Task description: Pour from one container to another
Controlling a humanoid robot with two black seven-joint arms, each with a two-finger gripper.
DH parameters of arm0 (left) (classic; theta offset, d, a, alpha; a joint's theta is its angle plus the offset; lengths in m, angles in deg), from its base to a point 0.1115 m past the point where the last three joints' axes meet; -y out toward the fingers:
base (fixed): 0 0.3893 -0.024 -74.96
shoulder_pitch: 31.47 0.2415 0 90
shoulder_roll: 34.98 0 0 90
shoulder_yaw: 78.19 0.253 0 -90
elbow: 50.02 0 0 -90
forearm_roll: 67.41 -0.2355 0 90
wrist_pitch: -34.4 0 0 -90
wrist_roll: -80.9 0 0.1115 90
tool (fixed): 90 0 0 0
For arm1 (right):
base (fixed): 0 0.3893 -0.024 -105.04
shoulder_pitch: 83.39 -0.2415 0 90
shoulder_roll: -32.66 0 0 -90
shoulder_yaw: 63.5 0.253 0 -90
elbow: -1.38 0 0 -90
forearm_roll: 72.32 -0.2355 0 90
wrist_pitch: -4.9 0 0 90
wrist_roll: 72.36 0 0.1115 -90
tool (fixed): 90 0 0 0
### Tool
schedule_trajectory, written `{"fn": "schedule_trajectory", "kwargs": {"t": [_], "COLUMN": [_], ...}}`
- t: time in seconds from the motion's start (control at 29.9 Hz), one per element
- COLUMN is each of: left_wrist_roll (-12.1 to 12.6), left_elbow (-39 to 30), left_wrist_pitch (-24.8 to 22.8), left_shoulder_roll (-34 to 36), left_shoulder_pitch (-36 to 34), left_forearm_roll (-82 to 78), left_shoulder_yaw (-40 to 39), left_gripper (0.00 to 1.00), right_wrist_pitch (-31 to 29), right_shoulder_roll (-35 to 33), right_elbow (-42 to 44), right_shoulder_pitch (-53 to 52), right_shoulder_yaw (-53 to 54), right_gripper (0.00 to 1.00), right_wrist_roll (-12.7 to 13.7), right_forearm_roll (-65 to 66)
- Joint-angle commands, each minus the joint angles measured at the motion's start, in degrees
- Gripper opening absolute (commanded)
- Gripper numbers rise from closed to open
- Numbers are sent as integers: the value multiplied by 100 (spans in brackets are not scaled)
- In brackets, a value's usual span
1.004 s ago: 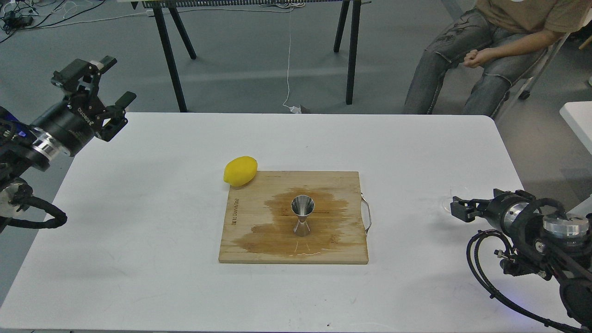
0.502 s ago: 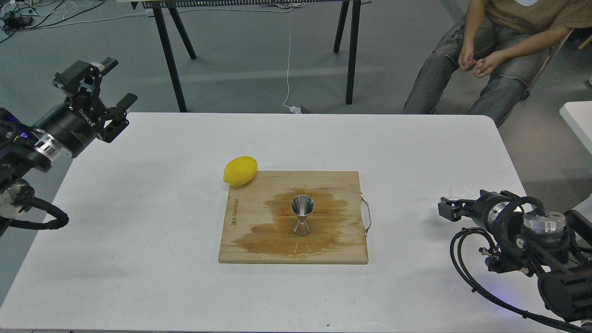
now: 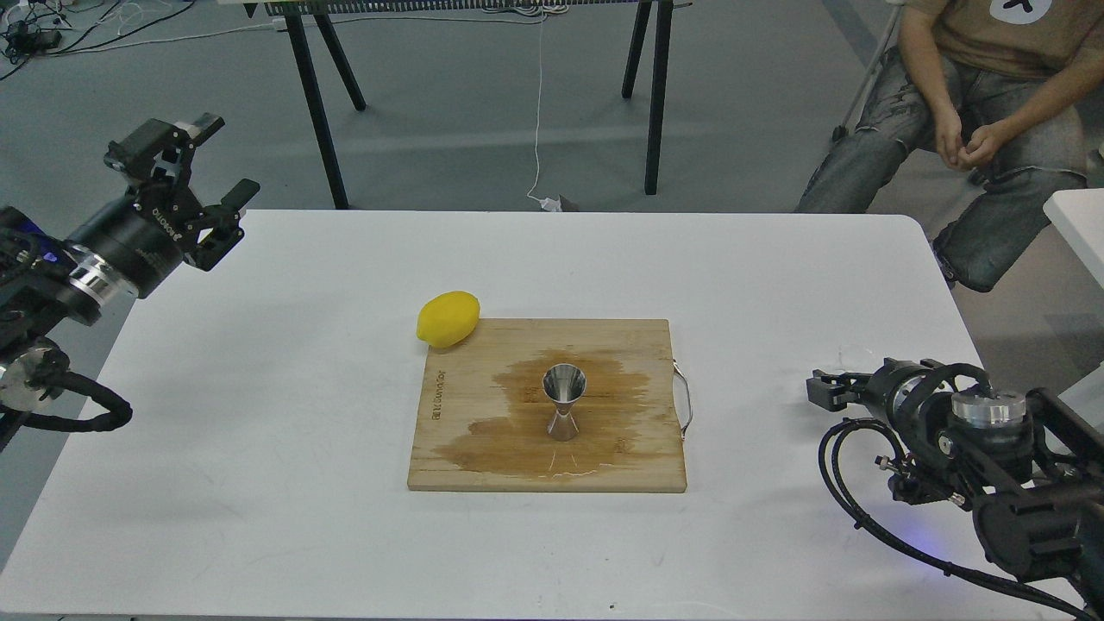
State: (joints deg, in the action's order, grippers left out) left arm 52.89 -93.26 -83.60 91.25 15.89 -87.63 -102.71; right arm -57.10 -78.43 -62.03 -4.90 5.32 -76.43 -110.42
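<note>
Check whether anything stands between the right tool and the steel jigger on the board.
Nothing tall. Between the right tool and the shiny steel hourglass jigger lie only white table and the thin metal handle on the wooden board, lying low. The yellow lemon sits beyond the board's far-left corner.

A single head view looks forward and down from above the near edge of the table (image 3: pixel 259 431), at moderate range. The whole tabletop falls in frame, with the board (image 3: pixel 483 457) near centre. The left arm enters at the left edge, the right arm at the lower right. Floor and a far table's legs (image 3: pixel 319 112) fill the top
</note>
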Motion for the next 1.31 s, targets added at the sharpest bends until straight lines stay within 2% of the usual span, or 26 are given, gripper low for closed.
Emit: {"fn": "schedule_trajectory", "kwargs": {"t": [0.0, 0.37, 0.57, 0.87, 1.1, 1.27], "left_wrist_roll": [0, 0, 0, 0, 0, 0], "left_elbow": [0, 0, 9, 35, 35, 35], "left_wrist_pitch": [0, 0, 0, 0, 0, 0], "left_shoulder_roll": [7, -2, -2, -2, -2, -2], "left_shoulder_pitch": [10, 45, 54, 54, 80, 80], "left_forearm_roll": [0, 0, 0, 0, 0, 0], "left_shoulder_yaw": [0, -9, -9, -9, -9, -9], "left_gripper": [87, 87, 87, 88, 88, 89], "right_wrist_pitch": [0, 0, 0, 0, 0, 0], "right_shoulder_roll": [52, 255, 246, 246, 237, 237], "right_elbow": [136, 251, 233, 233, 198, 180], "right_shoulder_pitch": [-53, -167, -167, -176, -167, -158], "right_shoulder_yaw": [0, 0, 0, 0, 0, -9], "right_gripper": [93, 87, 77, 69, 47, 37], "right_wrist_roll": [3, 3, 3, -6, -6, 3], "right_forearm_roll": [4, 118, 118, 127, 276, 347]}}
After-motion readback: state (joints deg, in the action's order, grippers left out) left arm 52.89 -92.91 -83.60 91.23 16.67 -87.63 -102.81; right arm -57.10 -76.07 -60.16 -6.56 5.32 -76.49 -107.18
